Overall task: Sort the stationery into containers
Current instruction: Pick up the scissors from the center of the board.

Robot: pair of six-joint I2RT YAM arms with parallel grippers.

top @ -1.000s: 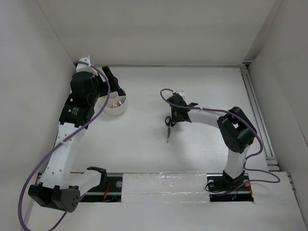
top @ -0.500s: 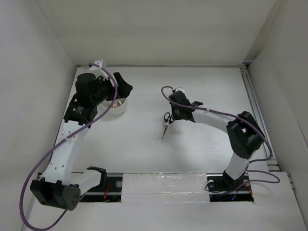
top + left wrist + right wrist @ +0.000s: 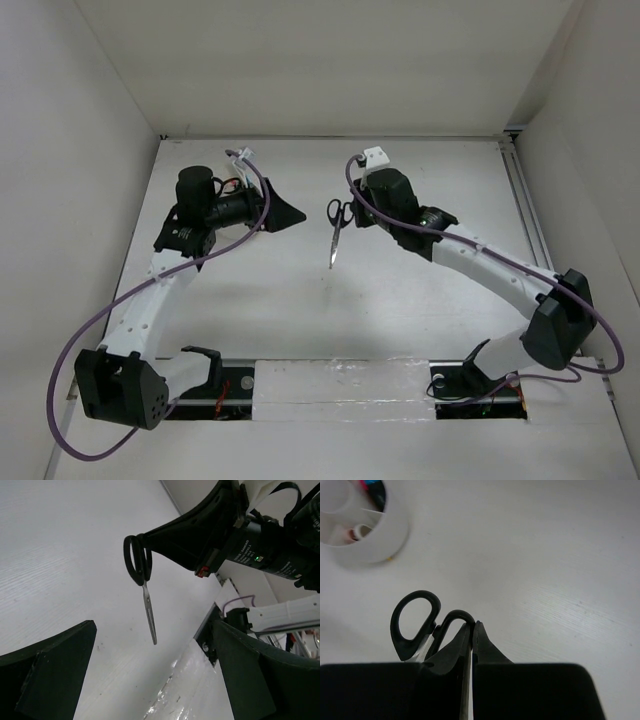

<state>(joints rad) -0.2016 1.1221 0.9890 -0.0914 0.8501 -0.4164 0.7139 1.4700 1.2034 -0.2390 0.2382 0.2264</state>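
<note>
My right gripper is shut on one handle loop of the black-handled scissors and holds them above the table, blades hanging down. In the right wrist view the gripper pinches the inner loop of the scissors. The left wrist view shows the scissors dangling from the right gripper. My left gripper is open and empty, raised and pointing at the scissors; its fingers frame the left wrist view. The white round tray holds pink and blue caps; the left arm hides it in the top view.
White enclosure walls stand at the left, back and right. A metal rail runs along the right side. A glossy strip lies between the arm bases at the near edge. A purple cable loops by the left wrist.
My right gripper has lifted the scissors off the table and carried them back and left. My left arm has come down from over the tray and swung right to face the scissors.
</note>
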